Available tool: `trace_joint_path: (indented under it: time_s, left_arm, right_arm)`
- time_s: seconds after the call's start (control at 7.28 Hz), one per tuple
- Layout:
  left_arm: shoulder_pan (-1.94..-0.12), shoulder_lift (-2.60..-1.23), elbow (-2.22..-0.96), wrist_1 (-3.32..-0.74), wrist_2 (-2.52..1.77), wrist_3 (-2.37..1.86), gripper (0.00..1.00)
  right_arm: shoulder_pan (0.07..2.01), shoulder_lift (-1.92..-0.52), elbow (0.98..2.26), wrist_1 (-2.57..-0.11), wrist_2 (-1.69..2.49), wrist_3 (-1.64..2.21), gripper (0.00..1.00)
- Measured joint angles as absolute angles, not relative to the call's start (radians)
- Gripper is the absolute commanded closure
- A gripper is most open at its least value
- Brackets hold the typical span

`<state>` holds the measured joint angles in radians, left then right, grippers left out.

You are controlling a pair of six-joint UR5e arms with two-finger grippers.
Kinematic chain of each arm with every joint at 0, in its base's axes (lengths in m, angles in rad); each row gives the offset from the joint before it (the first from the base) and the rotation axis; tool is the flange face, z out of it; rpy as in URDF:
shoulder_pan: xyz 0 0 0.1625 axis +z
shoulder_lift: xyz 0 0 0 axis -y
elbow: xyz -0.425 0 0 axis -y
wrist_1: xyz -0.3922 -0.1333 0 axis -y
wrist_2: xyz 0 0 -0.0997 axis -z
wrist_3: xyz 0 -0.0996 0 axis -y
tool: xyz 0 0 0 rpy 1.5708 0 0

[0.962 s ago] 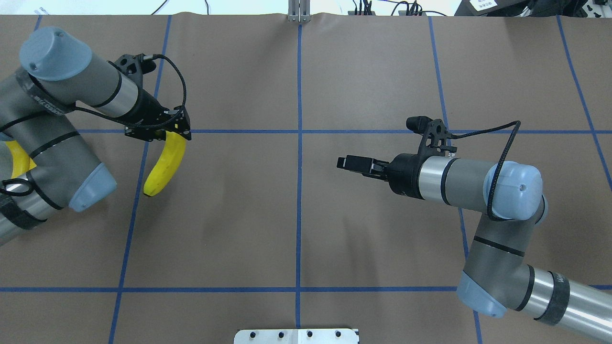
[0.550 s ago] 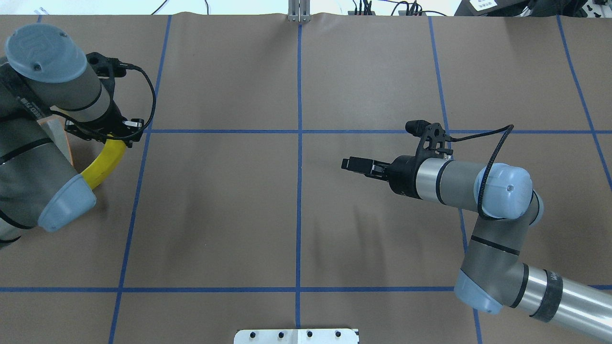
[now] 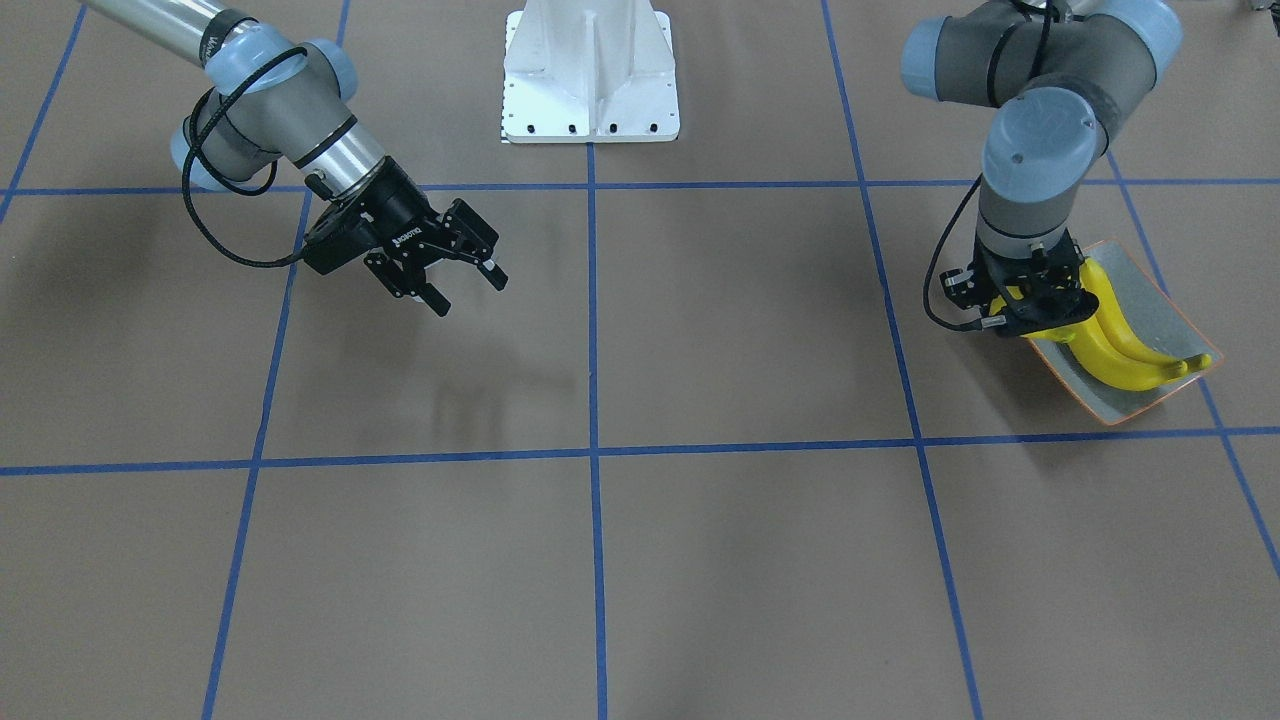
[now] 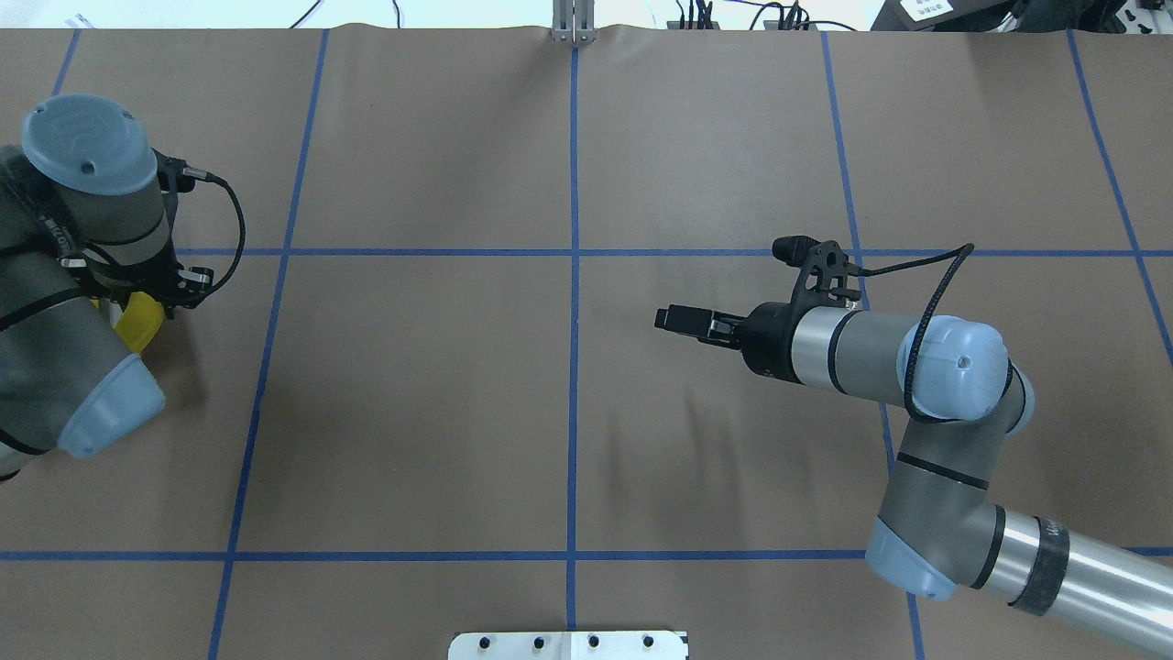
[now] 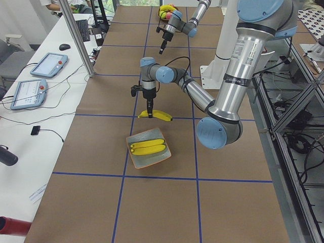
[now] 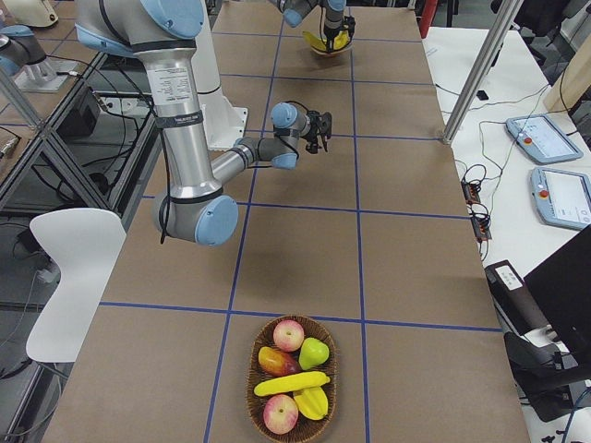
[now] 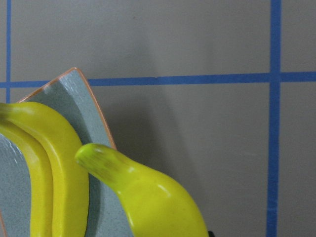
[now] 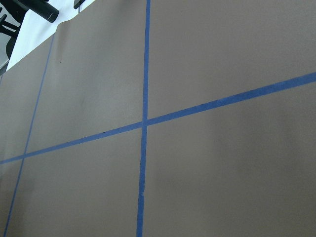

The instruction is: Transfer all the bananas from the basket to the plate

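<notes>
Your left gripper (image 3: 1038,312) clamps one glossy curved banana (image 7: 158,202); two bananas (image 7: 54,163) lie below its fingers on one speckled plate (image 7: 74,98); right gripper (image 3: 468,292) spread, empty.

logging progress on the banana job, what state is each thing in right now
left gripper: jaws shut on the held banana
held banana: gripped, at the plate's edge, not yet released
right gripper: jaws open, empty
plate: carries two bananas side by side
basket: one banana left inside
</notes>
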<state>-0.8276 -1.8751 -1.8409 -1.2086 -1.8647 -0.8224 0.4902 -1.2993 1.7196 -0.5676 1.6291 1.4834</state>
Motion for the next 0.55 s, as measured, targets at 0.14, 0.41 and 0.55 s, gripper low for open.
trace_joint_path:
  time_s: [0.14, 0.41, 0.55]
  left_arm:
    - [-0.834, -1.876, -1.807, -1.208, -1.852, -0.824, 1.00]
    - [-0.879, -1.875, -1.752, -1.210, -1.842, -0.816, 1.00]
    - [-0.898, -1.874, -1.738, -1.211, -1.840, -0.812, 1.00]
  right_arm:
    - [0.490, -1.298, 1.719, -0.568, 1.629, 1.483, 0.00]
    - [0.489, -1.297, 1.718, -0.568, 1.629, 1.483, 0.00]
    - [0.489, -1.297, 1.718, -0.568, 1.629, 1.483, 0.00]
